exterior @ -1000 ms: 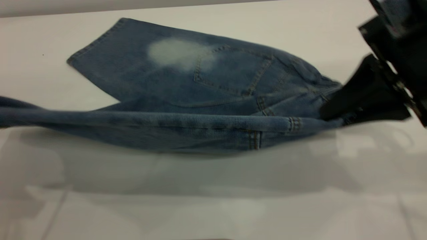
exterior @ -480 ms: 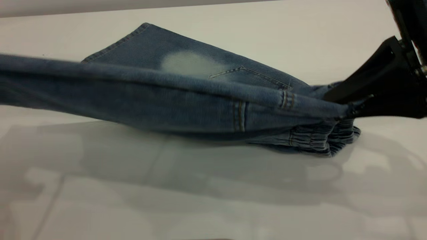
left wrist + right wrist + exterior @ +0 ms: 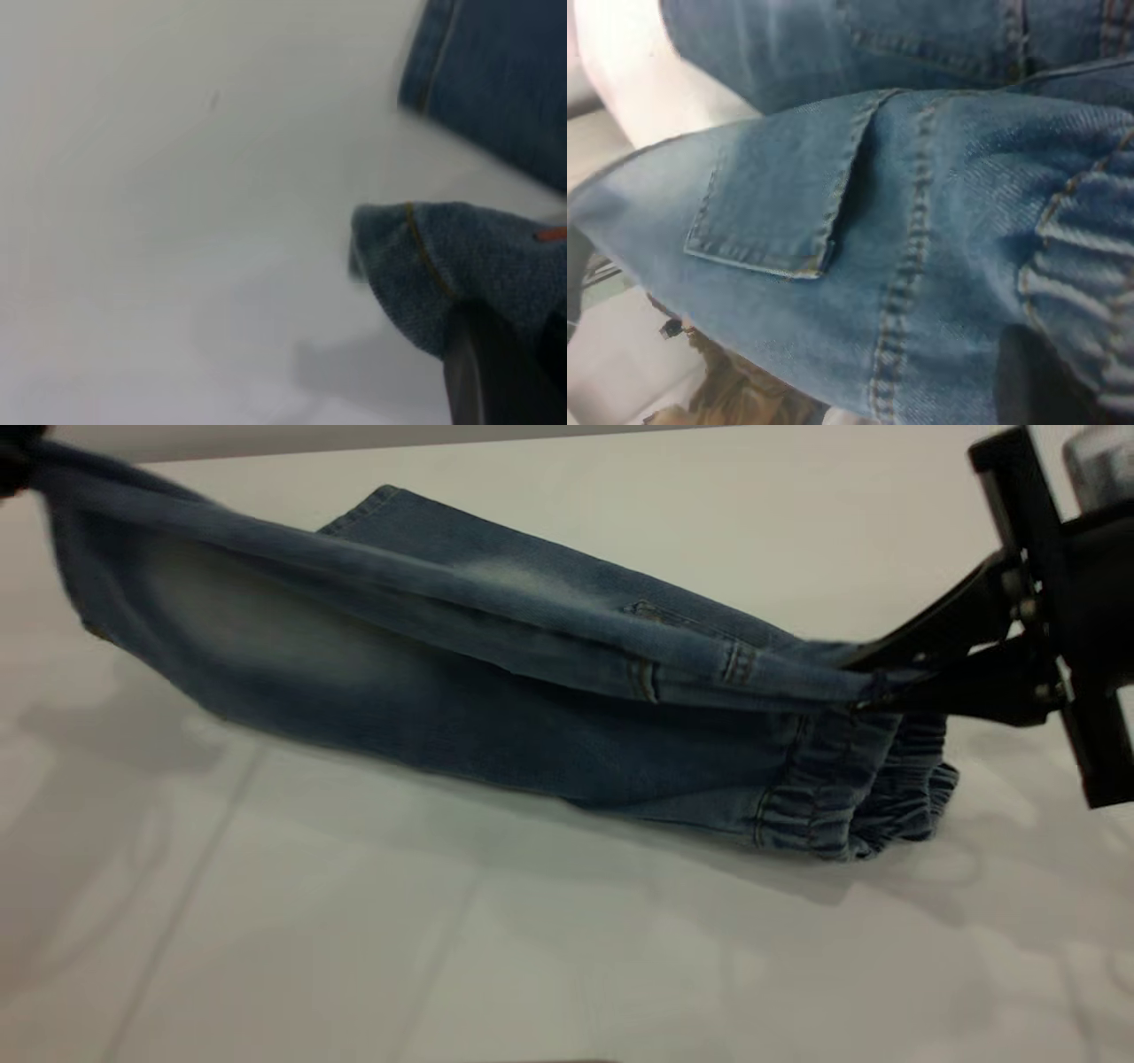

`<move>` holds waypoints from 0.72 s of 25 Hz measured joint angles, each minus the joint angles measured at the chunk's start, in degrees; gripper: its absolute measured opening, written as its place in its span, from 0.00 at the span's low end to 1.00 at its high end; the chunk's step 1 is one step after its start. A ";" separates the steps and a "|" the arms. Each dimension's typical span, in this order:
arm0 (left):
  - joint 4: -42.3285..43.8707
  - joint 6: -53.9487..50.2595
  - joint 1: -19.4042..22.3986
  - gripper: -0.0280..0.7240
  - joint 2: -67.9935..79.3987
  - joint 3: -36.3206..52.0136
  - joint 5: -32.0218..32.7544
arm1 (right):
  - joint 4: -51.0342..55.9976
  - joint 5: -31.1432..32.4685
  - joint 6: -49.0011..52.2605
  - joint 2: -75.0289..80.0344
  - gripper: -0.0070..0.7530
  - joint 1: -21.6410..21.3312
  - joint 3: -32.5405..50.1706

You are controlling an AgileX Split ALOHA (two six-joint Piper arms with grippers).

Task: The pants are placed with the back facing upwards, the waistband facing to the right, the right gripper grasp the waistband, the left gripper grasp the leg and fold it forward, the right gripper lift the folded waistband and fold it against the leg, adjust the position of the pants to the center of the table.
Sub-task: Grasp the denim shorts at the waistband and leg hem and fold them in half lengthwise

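Note:
The pants [image 3: 461,691], blue denim shorts, hang stretched in the air between both grippers. Their far leg [image 3: 496,549] still lies on the table [image 3: 567,957]. At the right, my right gripper [image 3: 873,691] is shut on the top edge by the ruched waistband [image 3: 850,806], which droops below it. In the right wrist view a dark finger [image 3: 1036,381] presses the denim beside a back pocket [image 3: 780,212]. My left gripper [image 3: 11,465] is barely in view at the upper left, shut on the leg's hem [image 3: 443,266], which is raised high.
The table's far edge [image 3: 354,441] runs just behind the lifted leg, with a grey strip beyond it. Bare white tabletop lies in front of the pants.
The left end of the near leg has risen to the upper left corner. The right gripper still holds the waistband end, with the ruched band below it.

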 joint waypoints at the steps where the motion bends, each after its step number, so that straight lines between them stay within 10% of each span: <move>1: 0.02 0.00 -0.95 0.09 2.08 -1.58 -0.67 | 0.12 0.00 -0.07 1.07 0.07 0.00 -0.64; 18: -0.74 -0.21 -3.85 0.10 25.64 -23.26 -1.83 | 0.86 -4.13 4.06 5.61 0.08 0.00 -8.55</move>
